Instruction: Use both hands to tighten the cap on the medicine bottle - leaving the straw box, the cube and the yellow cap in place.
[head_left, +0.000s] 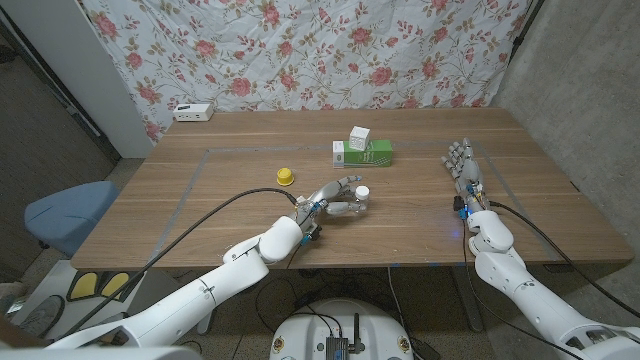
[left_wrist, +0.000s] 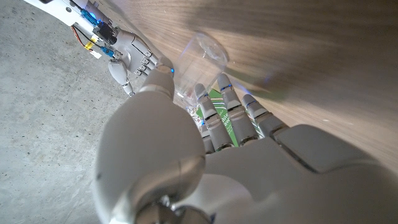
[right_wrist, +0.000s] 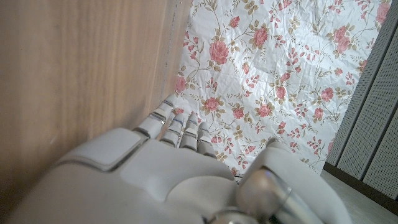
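A small clear medicine bottle with a white cap is near the table's middle, and my left hand is part open around the body, not yet closed on it. In the left wrist view the clear bottle shows past my left hand's fingers. My right hand stands apart at the right with fingers stretched out and nothing in it. The green straw box lies behind the bottle, with the white cube on it. The yellow cap sits to the left of the bottle.
A white device lies at the table's back left corner. A blue seat stands off the table's left side. A floral cloth hangs behind. My right hand shows beyond the bottle in the left wrist view.
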